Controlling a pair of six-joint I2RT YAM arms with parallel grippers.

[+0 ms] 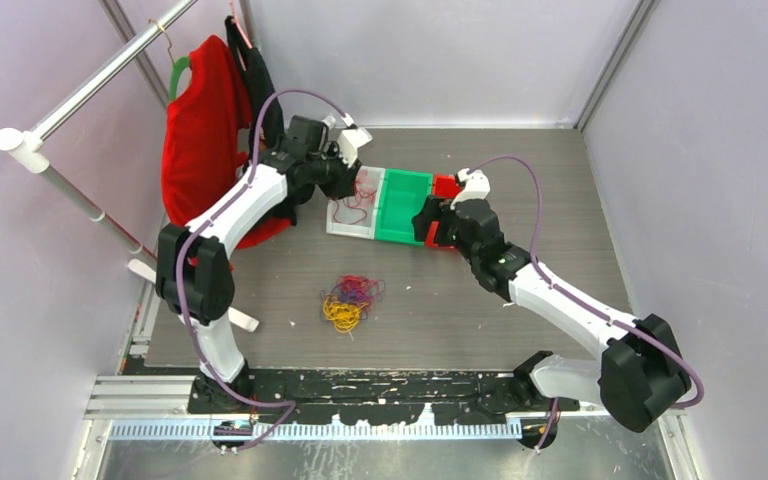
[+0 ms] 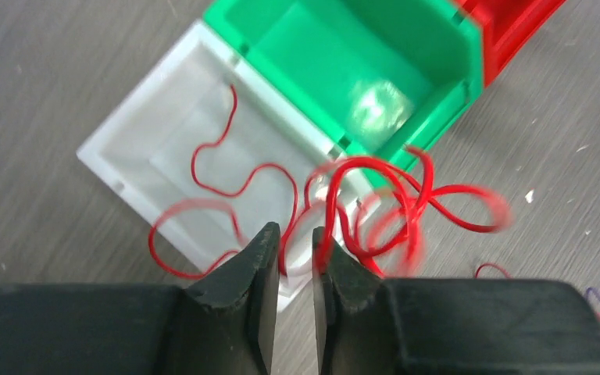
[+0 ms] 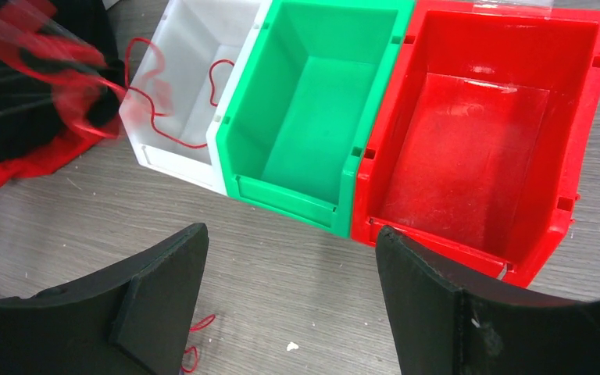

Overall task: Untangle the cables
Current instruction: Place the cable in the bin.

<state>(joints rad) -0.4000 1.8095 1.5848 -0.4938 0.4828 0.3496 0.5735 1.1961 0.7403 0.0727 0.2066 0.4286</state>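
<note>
We had left gripper (image 2: 291, 258) over corner of white bin (image 2: 141, 133) | jaws barely parted, red cable (image 2: 422, 176) loose between, trailing into bin | right gripper (image 3: 289, 234) gaped empty, farther off

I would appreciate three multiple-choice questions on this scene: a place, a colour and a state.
1. Where does the tangled pile of cables lie? A) in the green bin B) on the table C) in the red bin
2. What colour is the bin holding a red cable? A) white B) green C) red
3. How is the right gripper? A) shut on a cable B) open, empty C) shut on a bin
Answers: 1 B, the pile sits on the bare table; 2 A, the strand loops inside the white bin; 3 B, its jaws stand wide apart, nothing between.
</note>
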